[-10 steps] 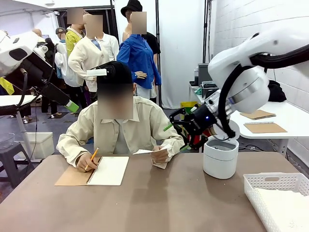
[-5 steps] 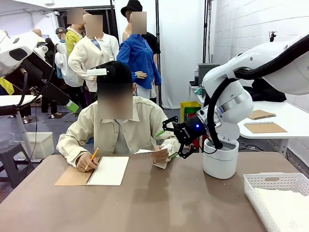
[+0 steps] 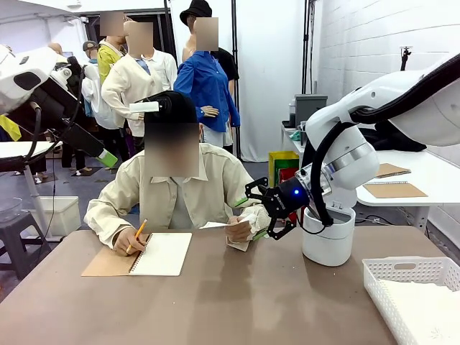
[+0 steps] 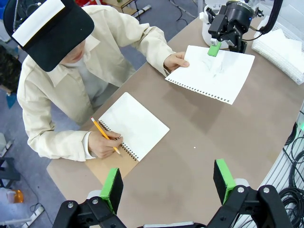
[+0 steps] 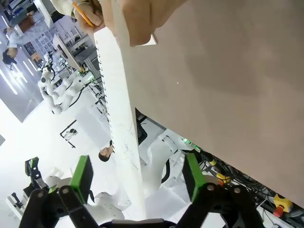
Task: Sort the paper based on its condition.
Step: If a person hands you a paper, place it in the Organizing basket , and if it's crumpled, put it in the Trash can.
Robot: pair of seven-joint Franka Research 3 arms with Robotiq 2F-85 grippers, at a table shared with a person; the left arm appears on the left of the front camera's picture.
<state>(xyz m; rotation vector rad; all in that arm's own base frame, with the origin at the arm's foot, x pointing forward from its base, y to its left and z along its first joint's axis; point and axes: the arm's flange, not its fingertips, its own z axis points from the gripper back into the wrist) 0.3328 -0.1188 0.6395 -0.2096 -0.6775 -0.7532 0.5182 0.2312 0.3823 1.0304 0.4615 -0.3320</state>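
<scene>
The person across the table holds out a white sheet of paper (image 4: 211, 76) with a ragged punched edge and faint creases; one hand (image 4: 176, 61) grips its corner. In the front view that paper (image 3: 238, 246) shows nearly edge-on. My right gripper (image 3: 250, 218) is open at the sheet's far edge. In the right wrist view the paper (image 5: 122, 118) stands edge-on between the spread fingers of the right gripper (image 5: 137, 178). My left gripper (image 4: 168, 183) hangs open high above the table with nothing in it.
The person's other hand holds a pencil (image 4: 105, 135) on an open spiral notebook (image 3: 162, 253). A white cylindrical bin (image 3: 328, 233) stands right behind the right gripper. A white lattice tray (image 3: 381, 287) with white sheets in it (image 3: 424, 309) sits at the near right corner.
My right gripper has swung left and down from above the white bin to the sheet in the person's hand. The left arm has stayed still.
</scene>
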